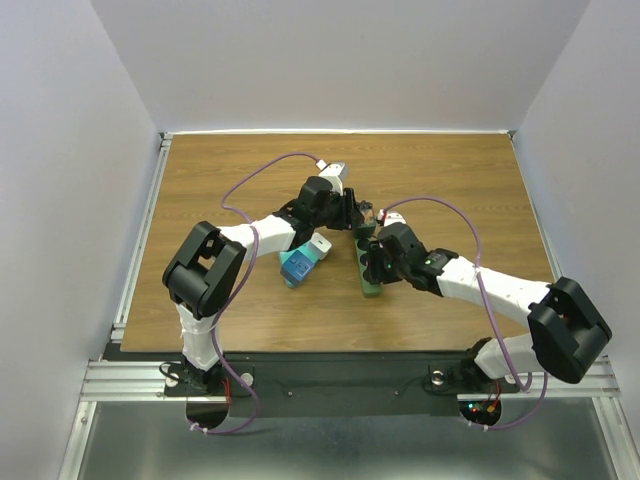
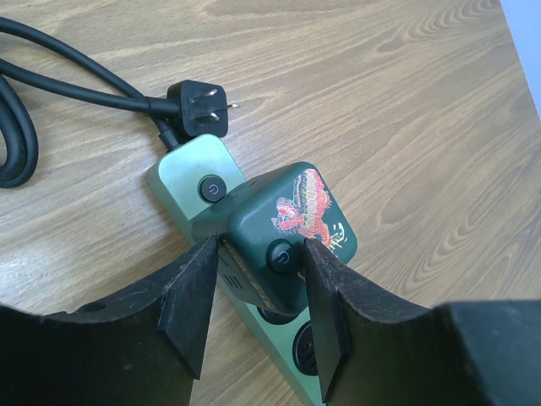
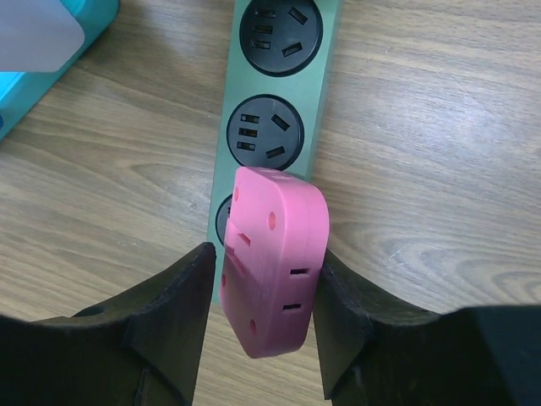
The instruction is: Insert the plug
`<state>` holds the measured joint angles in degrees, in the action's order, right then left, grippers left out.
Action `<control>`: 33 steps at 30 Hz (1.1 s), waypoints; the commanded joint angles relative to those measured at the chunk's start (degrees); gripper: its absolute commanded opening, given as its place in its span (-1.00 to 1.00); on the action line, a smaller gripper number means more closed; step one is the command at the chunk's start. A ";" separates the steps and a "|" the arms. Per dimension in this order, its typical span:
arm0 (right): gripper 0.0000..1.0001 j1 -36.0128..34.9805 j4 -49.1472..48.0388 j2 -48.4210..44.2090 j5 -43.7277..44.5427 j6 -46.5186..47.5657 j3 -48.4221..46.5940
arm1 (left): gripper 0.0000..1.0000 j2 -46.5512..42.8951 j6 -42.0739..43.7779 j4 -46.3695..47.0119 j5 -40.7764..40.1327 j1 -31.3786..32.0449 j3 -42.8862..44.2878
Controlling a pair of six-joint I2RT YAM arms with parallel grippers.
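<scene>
A light green power strip (image 1: pixel 370 285) lies mid-table, with round black sockets (image 3: pixel 279 85). A dark green plug with a red dragon sticker (image 2: pixel 279 220) sits on the strip (image 2: pixel 182 173) near its switch end. My left gripper (image 2: pixel 263 247) is shut on this plug, one finger on each side. A pink plug (image 3: pixel 270 220) stands over the strip's third socket. My right gripper (image 3: pixel 266 254) is shut on it, its right finger pressed on the side and its left finger at the other side. The pink plug's pins are hidden. Two sockets beyond it are free.
The strip's black cord and its own black plug (image 2: pixel 203 106) lie loose on the wood past the strip's end. A teal box (image 1: pixel 298 265) with a white piece on it lies left of the strip, also in the right wrist view (image 3: pixel 93 25). White walls surround the table.
</scene>
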<state>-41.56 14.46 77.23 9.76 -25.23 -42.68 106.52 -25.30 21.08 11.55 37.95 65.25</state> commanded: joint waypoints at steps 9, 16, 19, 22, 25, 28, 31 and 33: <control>-0.12 0.60 -5.23 1.34 0.52 1.33 -1.36 | 0.08 -1.31 2.54 -6.40 -1.27 0.72 -1.88; -0.42 0.69 -5.14 1.96 -0.53 2.38 -1.10 | 0.08 -1.49 2.54 -6.23 -1.44 0.72 -2.59; -0.62 0.60 -5.14 2.04 -0.79 2.73 -0.57 | 0.08 -1.49 2.53 -6.14 -1.36 0.72 -2.59; -0.73 0.60 -4.88 2.22 -0.01 2.73 0.04 | 0.08 -1.40 2.45 -6.14 -1.18 0.63 -2.59; -0.89 0.69 -4.70 2.31 0.26 2.21 0.40 | 0.08 -1.31 2.36 -6.05 -1.18 0.63 -2.59; -0.99 0.69 -4.18 2.22 -0.18 1.42 0.66 | 0.08 -1.49 2.45 -6.05 -1.18 0.63 -2.76; -0.99 0.52 -3.83 1.87 -0.18 0.45 1.10 | 0.08 -1.40 2.27 -5.96 -1.18 0.72 -2.85; -0.99 0.25 -3.56 1.43 0.26 -0.52 1.45 | 0.08 -1.31 2.27 -5.96 -1.27 0.63 -2.85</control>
<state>-41.25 10.98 78.78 8.36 -25.45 -42.61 105.97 -24.91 20.67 11.07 38.20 64.82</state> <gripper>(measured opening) 0.270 0.545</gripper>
